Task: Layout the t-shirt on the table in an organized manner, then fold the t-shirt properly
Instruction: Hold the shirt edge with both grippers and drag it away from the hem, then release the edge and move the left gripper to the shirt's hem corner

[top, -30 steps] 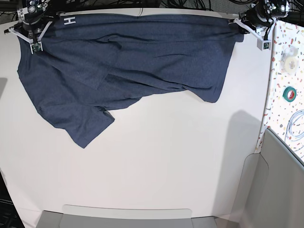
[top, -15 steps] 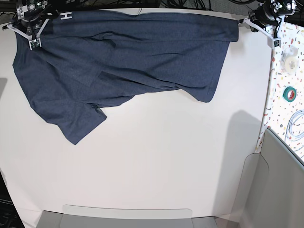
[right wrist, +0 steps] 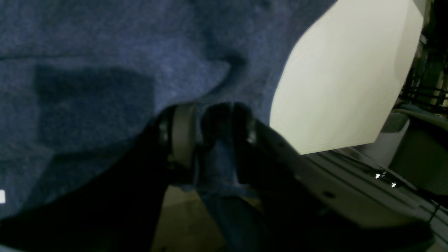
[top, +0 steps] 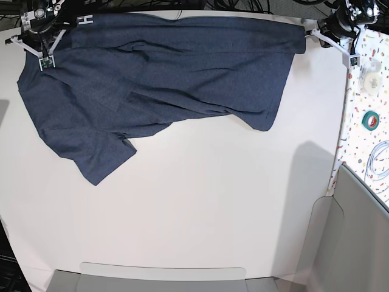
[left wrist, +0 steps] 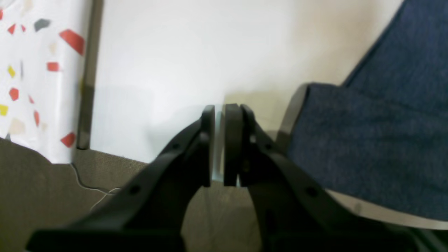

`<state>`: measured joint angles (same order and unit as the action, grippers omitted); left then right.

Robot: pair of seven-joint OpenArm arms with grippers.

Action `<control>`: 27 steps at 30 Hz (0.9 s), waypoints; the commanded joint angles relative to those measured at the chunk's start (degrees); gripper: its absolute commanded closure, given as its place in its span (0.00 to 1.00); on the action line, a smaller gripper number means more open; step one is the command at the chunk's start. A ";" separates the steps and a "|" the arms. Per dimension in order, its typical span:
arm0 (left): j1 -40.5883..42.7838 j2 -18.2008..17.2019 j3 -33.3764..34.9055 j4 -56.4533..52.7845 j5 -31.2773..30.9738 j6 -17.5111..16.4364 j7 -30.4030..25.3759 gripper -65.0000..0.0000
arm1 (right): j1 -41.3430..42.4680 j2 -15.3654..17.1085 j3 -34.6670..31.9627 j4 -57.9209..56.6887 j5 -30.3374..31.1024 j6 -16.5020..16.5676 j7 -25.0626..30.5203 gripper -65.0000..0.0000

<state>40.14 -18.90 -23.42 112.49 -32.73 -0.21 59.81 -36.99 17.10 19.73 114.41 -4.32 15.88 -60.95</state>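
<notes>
The dark navy t-shirt [top: 170, 73] lies wrinkled along the far edge of the white table [top: 213, 201], one sleeve pointing to the front left. A white letter "H" [top: 88, 20] shows at its far left. My right gripper [top: 37, 42] is at the shirt's far left corner. In the right wrist view it [right wrist: 210, 140] is opening around a fold of the t-shirt [right wrist: 105, 52]. My left gripper [top: 317, 33] is at the far right corner. In the left wrist view it [left wrist: 220, 140] is shut and empty, with the shirt [left wrist: 367, 147] just beside it.
A confetti-speckled strip [top: 368, 91] runs along the right, carrying a white roll [top: 369, 76], a green tape roll [top: 371, 118] and a cable coil [top: 380, 161]. A grey panel [top: 358, 243] stands at the front right, and a grey tray edge [top: 164, 280] lies at the front.
The shirt has slid toward the far edge and to the left. The left gripper no longer holds the shirt's right corner. The shirt has hardly moved in the last half second.
</notes>
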 commanded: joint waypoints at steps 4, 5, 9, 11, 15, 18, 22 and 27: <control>0.34 -0.67 -0.62 0.96 0.07 -0.01 -0.69 0.94 | 0.20 1.05 3.53 2.64 -0.83 -0.27 0.33 0.69; 0.34 -0.67 -0.71 0.96 0.07 -0.01 -0.69 0.94 | 0.11 1.14 3.88 2.73 -0.83 -0.27 0.33 0.69; 0.26 -0.75 -0.80 1.05 0.07 -0.01 -0.69 0.94 | -0.06 3.07 4.76 2.91 -0.83 -0.27 0.33 0.69; 0.08 -0.75 -2.38 1.58 0.07 -0.01 -0.69 0.94 | -0.06 3.34 6.34 3.17 -0.56 -0.27 0.33 0.69; -2.56 -0.58 -5.81 3.16 -0.10 -0.01 -0.16 0.94 | 2.05 3.34 10.56 3.52 -0.39 -0.19 0.33 0.69; -4.93 -0.75 -8.10 3.16 -0.19 -0.01 0.01 0.93 | 4.69 3.25 13.20 3.52 1.37 -0.10 0.33 0.69; -8.54 -1.28 -8.27 3.16 -0.19 -0.01 0.10 0.93 | 9.52 2.63 18.56 3.44 6.56 -0.10 0.33 0.69; -19.79 -2.42 -4.93 2.90 -0.28 -0.10 6.96 0.84 | 19.01 -2.11 23.57 3.26 12.62 -0.10 0.33 0.69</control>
<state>21.19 -20.40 -28.27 114.48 -32.29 -0.03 68.51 -18.17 14.09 42.94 116.88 9.08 16.03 -61.80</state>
